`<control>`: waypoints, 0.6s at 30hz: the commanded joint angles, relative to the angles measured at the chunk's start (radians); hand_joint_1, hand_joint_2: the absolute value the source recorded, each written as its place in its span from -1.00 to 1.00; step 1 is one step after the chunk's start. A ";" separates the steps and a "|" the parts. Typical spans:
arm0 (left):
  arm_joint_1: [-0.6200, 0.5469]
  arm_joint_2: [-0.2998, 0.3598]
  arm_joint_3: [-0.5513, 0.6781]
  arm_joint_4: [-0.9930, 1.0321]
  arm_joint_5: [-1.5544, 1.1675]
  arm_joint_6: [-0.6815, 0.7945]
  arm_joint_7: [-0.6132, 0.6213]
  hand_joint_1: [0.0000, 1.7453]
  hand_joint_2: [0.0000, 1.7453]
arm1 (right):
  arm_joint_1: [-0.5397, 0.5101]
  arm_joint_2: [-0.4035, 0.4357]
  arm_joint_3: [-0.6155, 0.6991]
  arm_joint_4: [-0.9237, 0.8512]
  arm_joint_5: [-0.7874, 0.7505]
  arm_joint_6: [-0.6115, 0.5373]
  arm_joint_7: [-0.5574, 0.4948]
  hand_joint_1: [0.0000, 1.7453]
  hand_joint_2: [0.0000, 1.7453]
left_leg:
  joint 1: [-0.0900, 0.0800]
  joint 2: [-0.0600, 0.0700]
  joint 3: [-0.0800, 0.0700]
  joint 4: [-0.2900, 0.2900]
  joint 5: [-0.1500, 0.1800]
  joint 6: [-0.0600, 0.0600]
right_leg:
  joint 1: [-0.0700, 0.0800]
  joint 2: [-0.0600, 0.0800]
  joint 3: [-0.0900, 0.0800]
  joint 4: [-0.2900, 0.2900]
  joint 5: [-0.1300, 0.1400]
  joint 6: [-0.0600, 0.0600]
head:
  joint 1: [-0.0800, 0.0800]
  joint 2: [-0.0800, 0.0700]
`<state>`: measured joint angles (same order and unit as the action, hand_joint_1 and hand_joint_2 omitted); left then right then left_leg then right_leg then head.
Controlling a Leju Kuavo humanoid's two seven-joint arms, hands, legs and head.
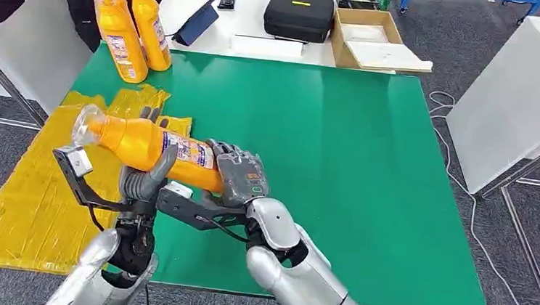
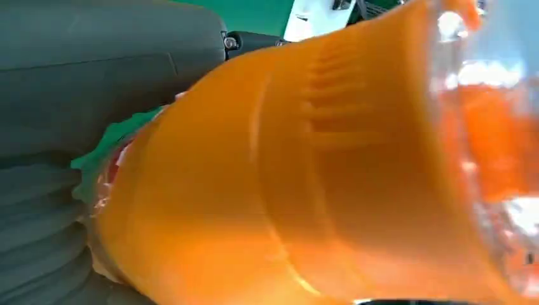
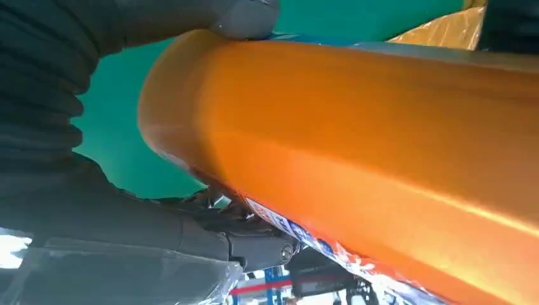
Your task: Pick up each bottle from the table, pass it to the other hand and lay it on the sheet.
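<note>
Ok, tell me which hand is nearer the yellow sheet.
Left. The left hand grips the held bottle by the yellow sheet's edge; the right hand holds its base farther over the green mat.

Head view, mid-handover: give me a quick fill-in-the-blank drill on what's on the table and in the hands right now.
1. The orange bottle is gripped by both the left hand and the ____ hand.
2. The number of bottles standing upright at the far corner of the green mat is ____.
3. The crumpled sheet lying at the table's left side is ____ in colour.
4. The held bottle's clear cap points toward the robot's ____ side.

Missing words: right; two; yellow; left
</note>
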<state>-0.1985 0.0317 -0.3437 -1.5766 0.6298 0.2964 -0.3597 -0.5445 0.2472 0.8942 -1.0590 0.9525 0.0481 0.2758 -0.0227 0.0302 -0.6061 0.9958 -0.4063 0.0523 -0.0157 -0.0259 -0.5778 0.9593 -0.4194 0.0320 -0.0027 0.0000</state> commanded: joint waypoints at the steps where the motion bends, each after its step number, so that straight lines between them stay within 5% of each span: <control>1: -0.075 -0.011 -0.023 0.063 0.013 0.018 -0.005 1.00 1.00 | -0.001 0.006 0.099 0.024 -0.027 0.023 -0.002 1.00 1.00 | 0.002 -0.005 0.003 0.000 -0.001 -0.005 | 0.001 -0.001 0.004 -0.001 -0.002 -0.002 | 0.000 0.000; 18: -0.059 0.000 0.027 0.019 0.069 -0.001 -0.018 1.00 1.00 | 0.009 0.012 0.113 0.017 -0.050 0.022 -0.002 1.00 1.00 | 0.002 -0.003 0.001 0.000 0.000 -0.003 | 0.001 0.000 0.002 -0.001 -0.001 -0.001 | 0.000 0.000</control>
<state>-0.1967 0.0301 -0.3262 -1.5831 0.6931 0.3021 -0.3857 -0.5388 0.2636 0.9117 -1.0594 0.9030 0.0507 0.2857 -0.0227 0.0301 -0.6062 0.9958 -0.4062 0.0522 -0.0157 -0.0260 -0.5777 0.9593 -0.4194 0.0320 -0.0023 0.0000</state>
